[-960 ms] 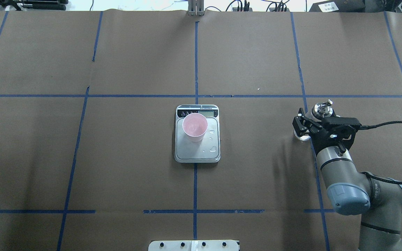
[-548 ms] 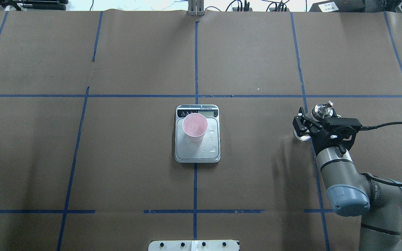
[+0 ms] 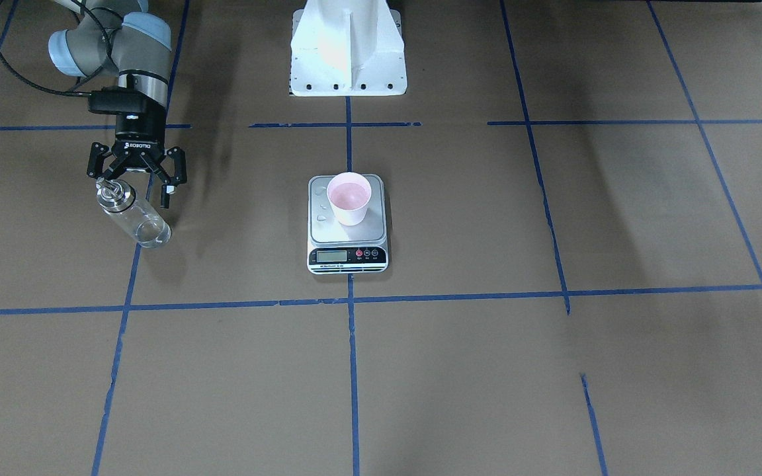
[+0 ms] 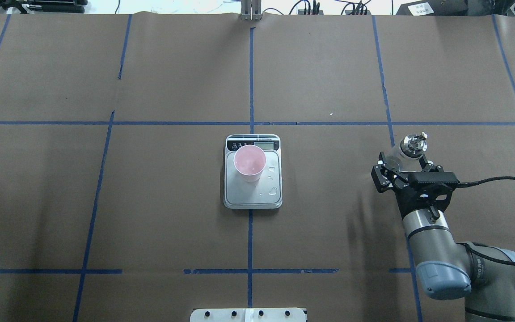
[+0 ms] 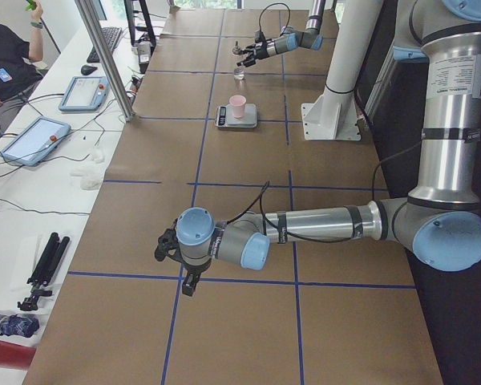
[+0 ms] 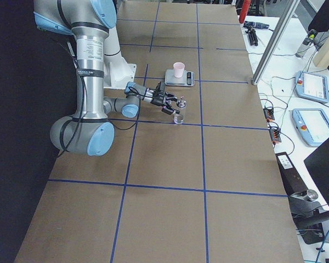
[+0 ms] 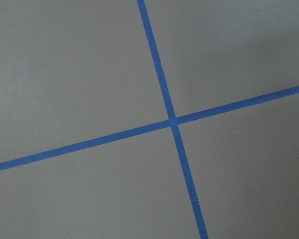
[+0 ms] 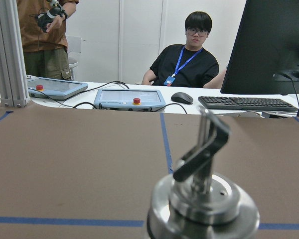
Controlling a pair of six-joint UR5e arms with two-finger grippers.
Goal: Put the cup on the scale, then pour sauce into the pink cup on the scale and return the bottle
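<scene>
The pink cup (image 4: 249, 162) (image 3: 348, 197) stands upright on the scale (image 4: 253, 199) (image 3: 348, 256), toward its display end. Clear drops (image 4: 273, 191) lie on the platform beside it; whether sauce is in the cup I cannot tell. The glass bottle (image 3: 135, 218) stands on the table at the right, and its silver cap (image 4: 413, 144) (image 8: 204, 199) fills the bottom of the right wrist view. My right gripper (image 4: 404, 163) (image 3: 131, 185) is open, just on the robot's side of the bottle and not gripping it. My left gripper (image 5: 172, 250) hovers high over a tape crossing; its fingers are not discernible.
Blue tape lines (image 4: 251, 80) divide the brown table into squares. The white robot base (image 3: 348, 53) stands behind the scale. Beyond the far edge are tablets (image 8: 129, 98), a keyboard (image 8: 246, 103), a monitor, a seated person (image 8: 189, 62) and a standing person.
My right gripper has pulled back toward the robot's base, away from the bottle. The bottle stays standing in nearly the same spot. The cup and scale have not moved.
</scene>
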